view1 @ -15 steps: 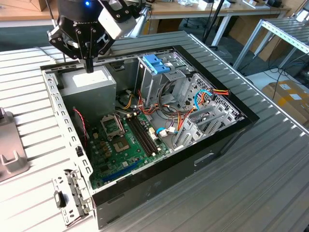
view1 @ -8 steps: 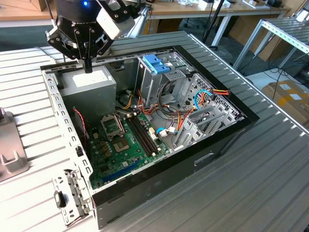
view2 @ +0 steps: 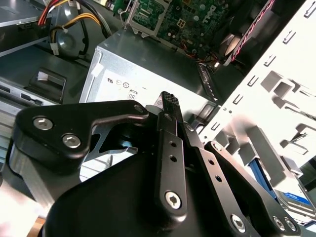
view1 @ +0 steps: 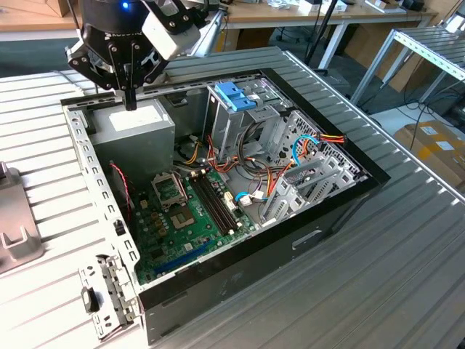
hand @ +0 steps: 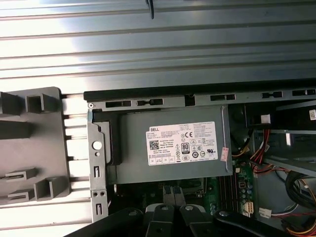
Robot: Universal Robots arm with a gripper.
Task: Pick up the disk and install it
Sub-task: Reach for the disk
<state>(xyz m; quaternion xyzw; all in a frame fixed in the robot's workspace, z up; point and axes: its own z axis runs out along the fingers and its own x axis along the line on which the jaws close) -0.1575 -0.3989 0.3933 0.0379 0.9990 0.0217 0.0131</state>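
Our jaws hang near the top of the exterior view's left. They point straight down at the big grey box with the white sticker. That box sits in a corner of the open computer case. The case lies on the ribbed metal worktop.

The jaws look closed, tip against tip, and they hold nothing. In the first wrist view the two tips sit side by side with no gap, just above the grey box.

The disk is not between the jaws and not under them. In the second wrist view we see a corner of the disk, with its white label and blue band. A blue rail runs along its edge. The disk lies flat and low down. It is outside the case, past the pale metal side wall with the cut-out holes.

So the wall stands between the jaws and the disk. The jaws are on the grey box's side and the disk is on the far side, lower down and well away from the jaws. So little of the disk shows that we cannot tell which way its long side runs. We think the disk has not been picked up yet.
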